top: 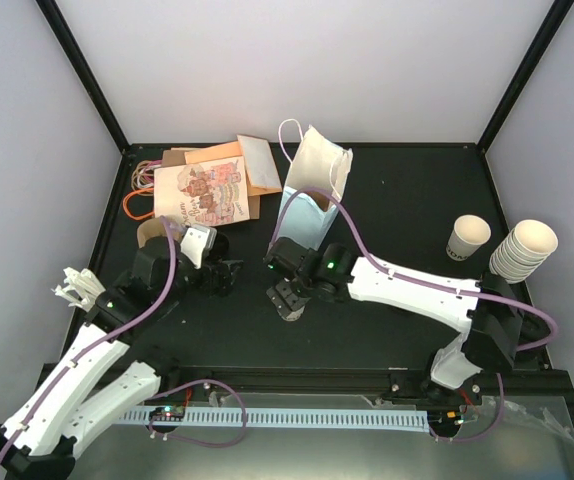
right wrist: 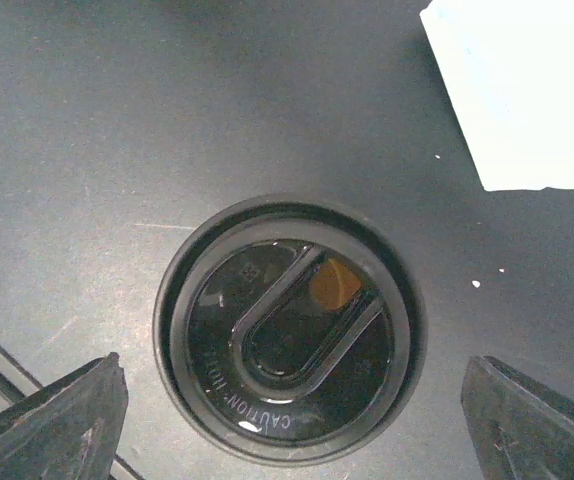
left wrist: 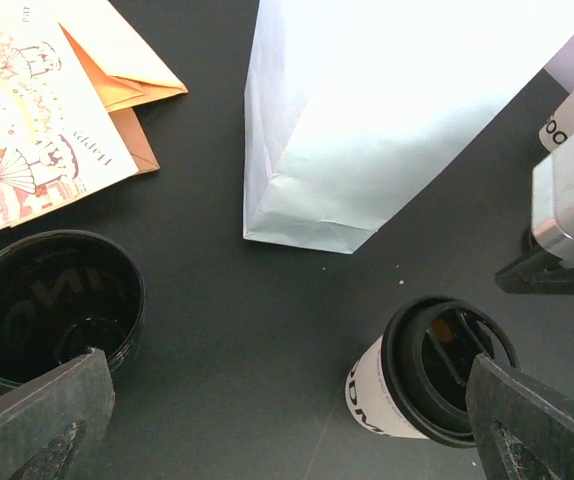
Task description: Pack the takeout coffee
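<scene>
2 robot arms reach over a black table (top: 407, 200). The takeout coffee (right wrist: 289, 330), a cream paper cup with a round black lid, stands upright near the middle of the table. It is just in front of a white paper bag (top: 312, 190), which stands upright with its mouth open.

The right gripper (top: 289, 297) hangs directly above the lid. Its 2 fingers (right wrist: 67, 420) are spread wide, 1 on each side of the cup, touching nothing. The left gripper (left wrist: 287, 400) hovers beside the coffee, jaws also wide apart and empty. An open black cup (left wrist: 52, 300) sits near 1 of its fingers.

1 lidless cream cup (top: 467, 237) and a stack of cream cups (top: 522, 250) sit well apart at the right. Flat printed paper bags (top: 202, 195) lie at the back left.

Packing looks barely begun: the coffee is not gripped, not lifted and not in the bag. What seems left is closing on the cup, raising it and lowering it into the bag.
</scene>
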